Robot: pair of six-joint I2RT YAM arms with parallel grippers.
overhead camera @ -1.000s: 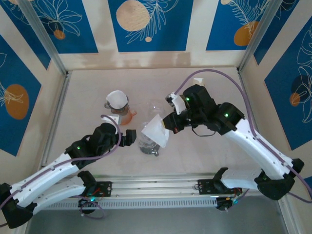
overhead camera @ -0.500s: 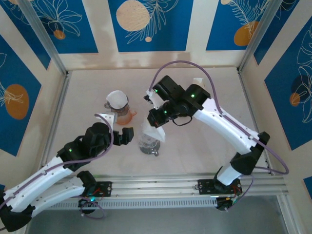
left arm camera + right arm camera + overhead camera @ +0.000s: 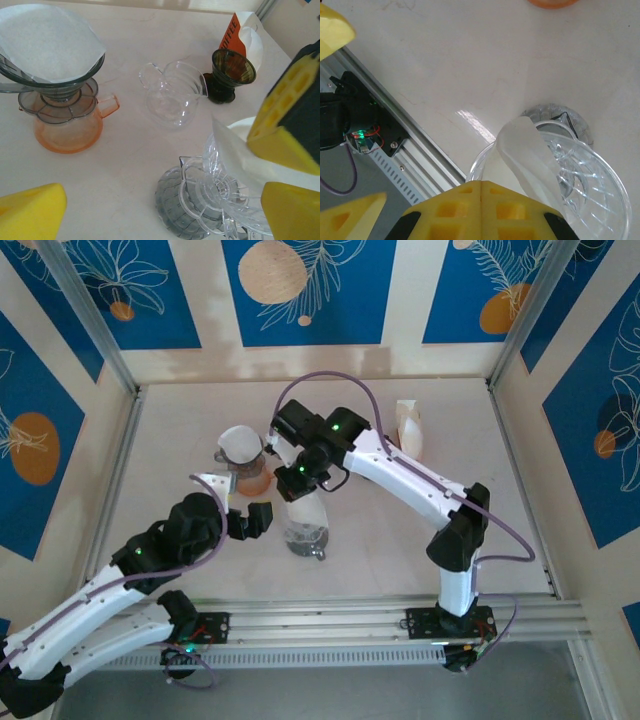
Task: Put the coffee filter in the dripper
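Spare brewing gear on a pale table [image 3: 125, 165]
An orange carafe [image 3: 67, 132] carries a grey cone [image 3: 60, 90] lined with white paper [image 3: 47, 42]. Near it stands a clear jug [image 3: 172, 95], and past the jug a dark green cup [image 3: 227, 75] sits just beside a coffee bag [image 3: 246, 37]. Blue panels [image 3: 300, 290] wall the table.

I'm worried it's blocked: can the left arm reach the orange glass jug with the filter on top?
Probably yes. The left arm has open jaws and bare table before the orange glass jug; the right arm is beside it.
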